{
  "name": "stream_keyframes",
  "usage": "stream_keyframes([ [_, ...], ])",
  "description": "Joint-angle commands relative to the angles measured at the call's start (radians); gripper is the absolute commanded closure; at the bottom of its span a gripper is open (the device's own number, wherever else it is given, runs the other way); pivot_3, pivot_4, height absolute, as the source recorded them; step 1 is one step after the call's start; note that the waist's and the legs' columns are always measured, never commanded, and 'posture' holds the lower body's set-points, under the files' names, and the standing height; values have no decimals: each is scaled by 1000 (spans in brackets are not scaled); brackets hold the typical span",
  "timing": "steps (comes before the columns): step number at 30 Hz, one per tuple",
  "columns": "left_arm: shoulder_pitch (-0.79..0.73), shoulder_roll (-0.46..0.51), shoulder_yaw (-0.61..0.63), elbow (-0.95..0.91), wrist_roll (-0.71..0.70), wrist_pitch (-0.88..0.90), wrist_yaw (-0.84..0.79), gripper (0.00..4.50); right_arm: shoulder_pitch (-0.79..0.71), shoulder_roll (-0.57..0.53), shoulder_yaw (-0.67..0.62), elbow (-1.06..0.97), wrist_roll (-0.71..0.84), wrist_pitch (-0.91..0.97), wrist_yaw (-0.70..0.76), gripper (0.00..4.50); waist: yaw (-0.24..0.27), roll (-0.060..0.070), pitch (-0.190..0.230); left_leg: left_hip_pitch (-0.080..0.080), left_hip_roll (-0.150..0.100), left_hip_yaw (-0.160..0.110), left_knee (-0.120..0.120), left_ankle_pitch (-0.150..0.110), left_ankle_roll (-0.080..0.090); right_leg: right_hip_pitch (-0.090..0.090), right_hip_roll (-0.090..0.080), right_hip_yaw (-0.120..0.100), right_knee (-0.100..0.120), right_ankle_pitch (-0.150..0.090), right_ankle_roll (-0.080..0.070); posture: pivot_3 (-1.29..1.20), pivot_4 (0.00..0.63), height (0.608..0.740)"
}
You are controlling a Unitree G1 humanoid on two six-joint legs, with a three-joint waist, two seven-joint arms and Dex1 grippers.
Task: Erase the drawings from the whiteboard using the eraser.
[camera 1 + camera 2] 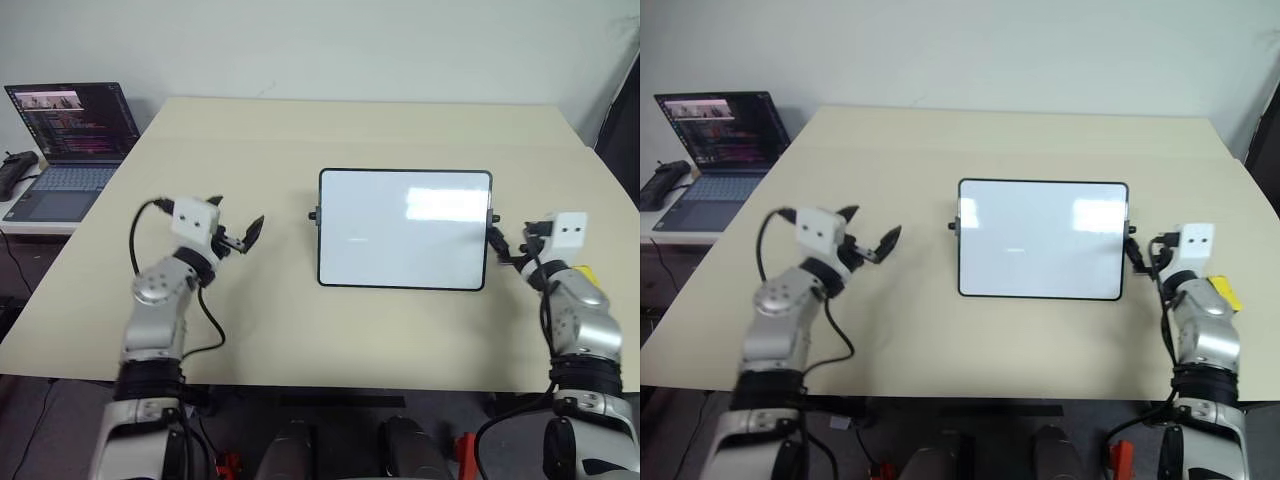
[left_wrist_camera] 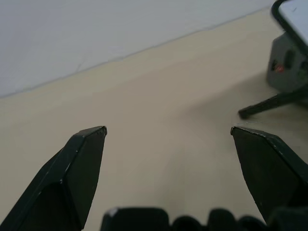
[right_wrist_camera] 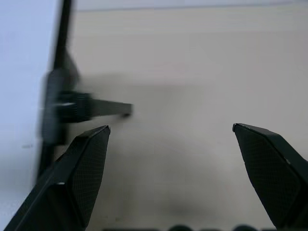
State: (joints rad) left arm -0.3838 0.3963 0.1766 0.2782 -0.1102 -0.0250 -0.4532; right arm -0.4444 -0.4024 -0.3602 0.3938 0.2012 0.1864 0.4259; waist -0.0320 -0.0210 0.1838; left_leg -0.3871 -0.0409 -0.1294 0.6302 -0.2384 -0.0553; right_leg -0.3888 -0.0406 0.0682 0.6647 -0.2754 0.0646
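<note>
One table (image 1: 300, 330), one laptop (image 1: 70, 140) off its left edge, one whiteboard (image 1: 404, 228) standing mid-table, one yellow eraser (image 1: 1223, 292) beside our right arm. Left gripper (image 1: 240, 233) spread wide, empty, left of the board. Right gripper (image 1: 503, 247) spread wide, empty, at the board's right edge.

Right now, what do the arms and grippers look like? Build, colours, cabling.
Both arms are silver-grey metal with black joint bands. Each wrist carries a white camera box with two small dark dots. The left gripper and right gripper have two black, tapered, pointed fingers. Black cables loop loose beside both forearms.
</note>
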Motion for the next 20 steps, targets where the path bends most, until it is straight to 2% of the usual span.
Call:
stream_keyframes([
  [1,7,-40,17,29,-11,-81,54,0,-4,14,6,60,-8,-118,-29,36,-1,0,0,0,0,0,0,0,0,0,0,0,0,0,0,0,150,740],
  [5,24,-89,11,73,-22,-98,69,0,26,36,6,95,-16,-208,-75,36,-1,0,0,1,0,0,0,0,0,0,1,0,1,0,0,0,150,740],
  [10,12,-87,17,109,-25,-105,63,0,40,74,14,94,-28,-264,-150,36,-7,0,0,2,0,1,0,0,0,0,1,1,1,0,0,0,150,740],
  [20,7,-96,8,170,-10,-110,96,0,96,135,69,168,-47,-346,-188,36,-9,-1,-2,5,0,1,0,0,0,3,2,1,1,0,0,0,150,740],
])
